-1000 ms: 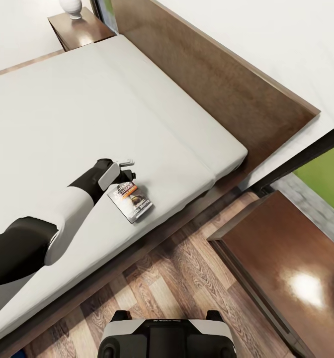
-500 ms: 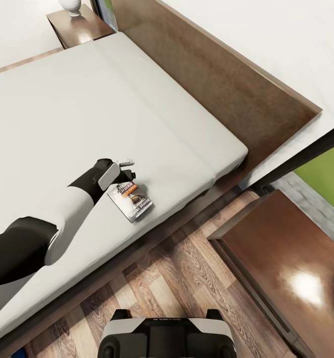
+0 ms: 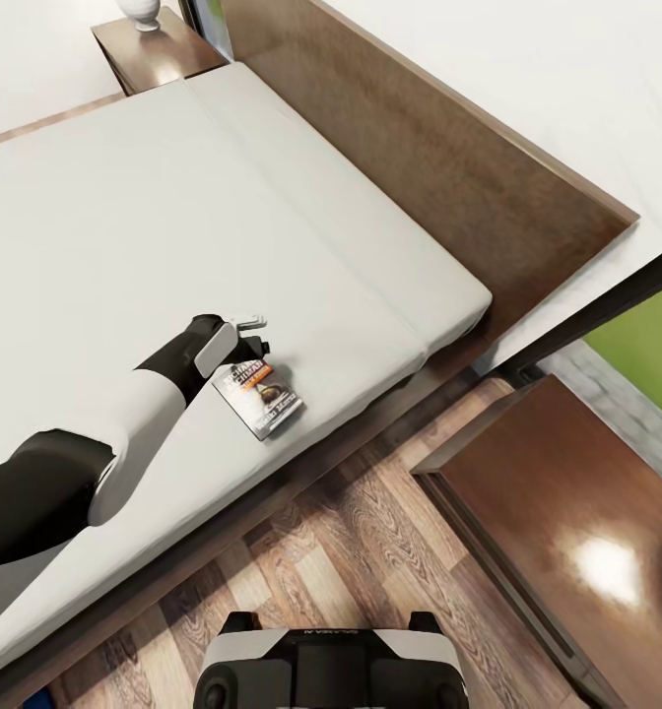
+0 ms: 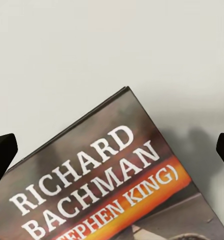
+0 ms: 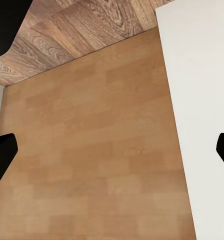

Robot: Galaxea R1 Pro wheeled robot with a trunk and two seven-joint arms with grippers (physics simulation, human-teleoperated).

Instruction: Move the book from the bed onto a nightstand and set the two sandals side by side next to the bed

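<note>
We reach for the book on the bed.

On the left, our left end effector hangs over the top edge of the book, its fingers spread wide and gripping nothing. The book lies flat on the grey bed, near the side edge. It is thin, so we think the fingers could slide over it or push it off onto the floor. The cover reads "RICHARD BACHMAN" and "STEPHEN KING". A nightstand waits on the right. Our right end effector is spread wide too, over brown boards.
</note>
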